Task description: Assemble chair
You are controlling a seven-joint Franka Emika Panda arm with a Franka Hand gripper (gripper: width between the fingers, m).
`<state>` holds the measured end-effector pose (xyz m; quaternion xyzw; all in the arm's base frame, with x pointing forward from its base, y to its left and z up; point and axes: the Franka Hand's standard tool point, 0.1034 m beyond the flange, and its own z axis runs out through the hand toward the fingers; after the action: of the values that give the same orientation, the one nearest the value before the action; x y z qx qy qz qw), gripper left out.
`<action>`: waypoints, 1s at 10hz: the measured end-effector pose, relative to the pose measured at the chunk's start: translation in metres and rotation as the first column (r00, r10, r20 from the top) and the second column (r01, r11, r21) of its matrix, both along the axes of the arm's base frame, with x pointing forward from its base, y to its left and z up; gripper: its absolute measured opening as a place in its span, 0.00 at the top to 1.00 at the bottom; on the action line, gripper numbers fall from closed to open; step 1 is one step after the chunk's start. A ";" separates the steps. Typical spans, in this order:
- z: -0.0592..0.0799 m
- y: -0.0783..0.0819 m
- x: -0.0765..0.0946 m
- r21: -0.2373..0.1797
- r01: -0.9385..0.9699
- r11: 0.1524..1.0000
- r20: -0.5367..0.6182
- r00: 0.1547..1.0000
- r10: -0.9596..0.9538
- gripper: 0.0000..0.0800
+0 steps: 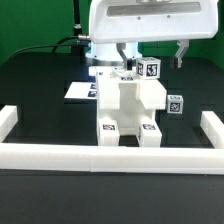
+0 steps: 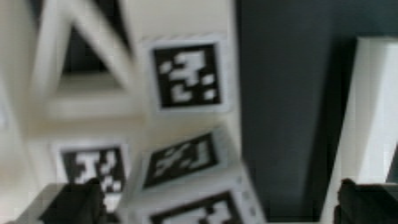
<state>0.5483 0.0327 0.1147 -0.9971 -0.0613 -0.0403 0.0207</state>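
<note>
The partly built white chair (image 1: 130,105) stands at the table's middle, with tagged blocky legs (image 1: 108,128) at its front. A tagged white piece (image 1: 150,68) sits at its top rear. Another tagged piece (image 1: 175,103) is at its side on the exterior view's right. My gripper (image 1: 151,55) is lowered around the top piece, jaws wide open. In the wrist view the gripper (image 2: 217,205) is open. A white chair part with several tags (image 2: 187,75) lies between the dark fingers (image 2: 71,205), closer to one finger, with a dark gap to the other.
A long low white border rail (image 1: 110,158) runs along the front, with arms on both sides (image 1: 8,122). The marker board (image 1: 80,90) lies flat behind the chair on the exterior view's left. Black cables trail at the back.
</note>
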 end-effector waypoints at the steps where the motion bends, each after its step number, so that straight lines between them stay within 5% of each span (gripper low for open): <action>1: 0.001 -0.003 0.003 -0.036 -0.207 0.978 0.019 0.978 0.208 0.19; 2: 0.001 -0.003 0.003 -0.027 -0.156 0.987 0.020 0.988 0.156 0.19; 4: 0.001 -0.003 0.003 -0.020 -0.085 0.996 0.018 0.996 0.086 0.51; 5: 0.001 -0.003 0.003 -0.013 -0.020 1.000 0.017 1.000 0.020 0.51; 6: 0.001 -0.002 0.003 -0.002 0.091 0.996 0.012 0.996 -0.091 0.64; 10: 0.003 -0.002 0.005 0.049 0.497 0.867 -0.011 0.868 -0.497 0.64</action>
<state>0.5536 0.0307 0.1174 -0.9784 0.1981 -0.0470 0.0347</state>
